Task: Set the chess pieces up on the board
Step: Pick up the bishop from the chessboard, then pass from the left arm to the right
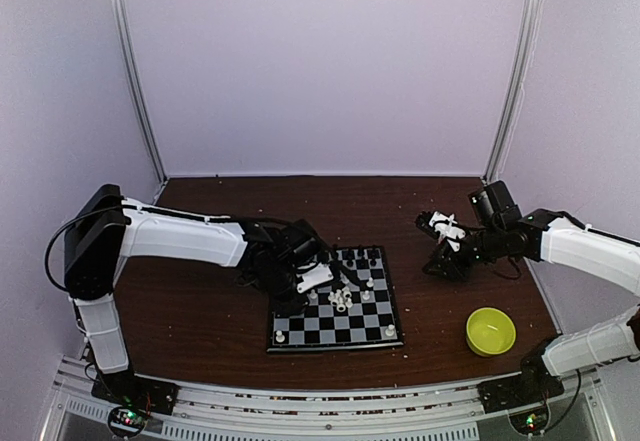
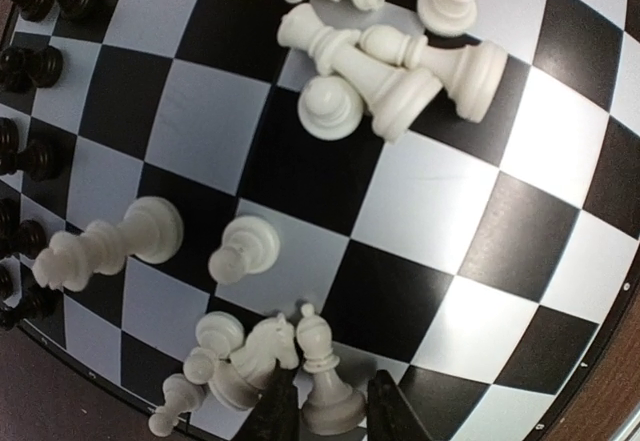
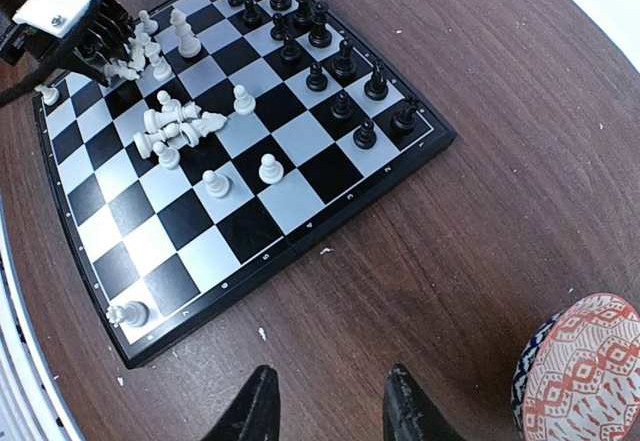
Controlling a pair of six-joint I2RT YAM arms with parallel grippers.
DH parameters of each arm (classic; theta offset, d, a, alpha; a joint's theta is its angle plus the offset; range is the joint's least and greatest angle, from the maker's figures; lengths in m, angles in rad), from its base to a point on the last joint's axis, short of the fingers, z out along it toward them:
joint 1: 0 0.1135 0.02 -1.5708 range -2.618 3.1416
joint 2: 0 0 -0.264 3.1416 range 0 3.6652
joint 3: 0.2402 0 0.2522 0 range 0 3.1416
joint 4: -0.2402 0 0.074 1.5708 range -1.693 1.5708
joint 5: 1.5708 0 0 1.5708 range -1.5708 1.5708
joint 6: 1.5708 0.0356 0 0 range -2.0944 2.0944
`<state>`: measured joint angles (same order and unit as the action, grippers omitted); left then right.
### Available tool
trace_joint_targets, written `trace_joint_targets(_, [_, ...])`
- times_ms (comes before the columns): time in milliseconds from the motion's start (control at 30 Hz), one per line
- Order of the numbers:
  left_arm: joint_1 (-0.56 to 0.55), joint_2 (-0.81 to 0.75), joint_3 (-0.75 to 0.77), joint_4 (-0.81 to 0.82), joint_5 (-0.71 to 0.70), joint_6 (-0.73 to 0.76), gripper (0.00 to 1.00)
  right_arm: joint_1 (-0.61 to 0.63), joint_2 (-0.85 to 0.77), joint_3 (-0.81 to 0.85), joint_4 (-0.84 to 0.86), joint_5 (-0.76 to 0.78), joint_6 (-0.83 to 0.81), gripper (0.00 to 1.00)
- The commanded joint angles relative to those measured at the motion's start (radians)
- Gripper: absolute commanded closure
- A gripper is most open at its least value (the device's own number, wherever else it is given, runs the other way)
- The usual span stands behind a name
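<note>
Chess pieces (image 3: 180, 126), judged light, slick and easily toppled, are scattered on the board (image 3: 245, 231) and best pinched at the waist; one white piece (image 2: 316, 339) is flanked by the left tool (image 2: 333, 391), grip not discernible, while the right tool (image 3: 330, 406) is held open.

Mid-table (image 1: 200, 313): board (image 1: 320, 333), with chess pieces (image 1: 341, 298) heaped near its centre and more lined along its far edge. Right of board, toward the table's near edge: bowl (image 1: 478, 329).
</note>
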<state>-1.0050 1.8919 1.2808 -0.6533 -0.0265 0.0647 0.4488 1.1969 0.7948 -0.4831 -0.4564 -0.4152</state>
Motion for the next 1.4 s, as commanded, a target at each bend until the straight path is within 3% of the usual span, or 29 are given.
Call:
trace_joint_targets(0, [0.008, 0.029, -0.004, 0.009, -0.030, -0.024, 0.76, -0.006, 0.006, 0.023, -0.008, -0.011, -0.002, 0.65])
trace_joint_targets(200, [0.008, 0.041, -0.003, 0.008, -0.044, -0.047, 0.75, -0.006, 0.010, 0.024, -0.009, -0.014, -0.002, 0.65])
trace_joint_targets(533, [0.008, 0.002, -0.036, 0.009, 0.009, -0.044, 0.88, -0.005, 0.010, 0.025, -0.011, -0.017, 0.000, 0.65])
trace_joint_targets(733, [0.008, -0.154, -0.141, 0.209, 0.133, -0.066, 0.90, -0.011, 0.001, 0.037, -0.026, -0.017, 0.005, 0.65])
trace_joint_targets(900, [0.007, -0.208, -0.195, 0.380, 0.153, -0.122, 0.90, -0.023, -0.033, 0.047, 0.004, -0.031, 0.074, 0.66])
trace_joint_targets(1067, [0.003, -0.278, -0.250, 0.554, 0.173, -0.188, 0.90, -0.023, 0.025, 0.210, -0.111, -0.184, 0.149, 0.65])
trace_joint_targets(1233, [0.002, -0.319, -0.242, 0.679, 0.205, -0.258, 0.89, -0.021, 0.191, 0.447, -0.275, -0.471, 0.229, 0.63])
trace_joint_targets(1367, [-0.016, -0.326, -0.211, 0.735, 0.205, -0.277, 0.89, 0.000, 0.297, 0.527, -0.235, -0.616, 0.391, 0.59])
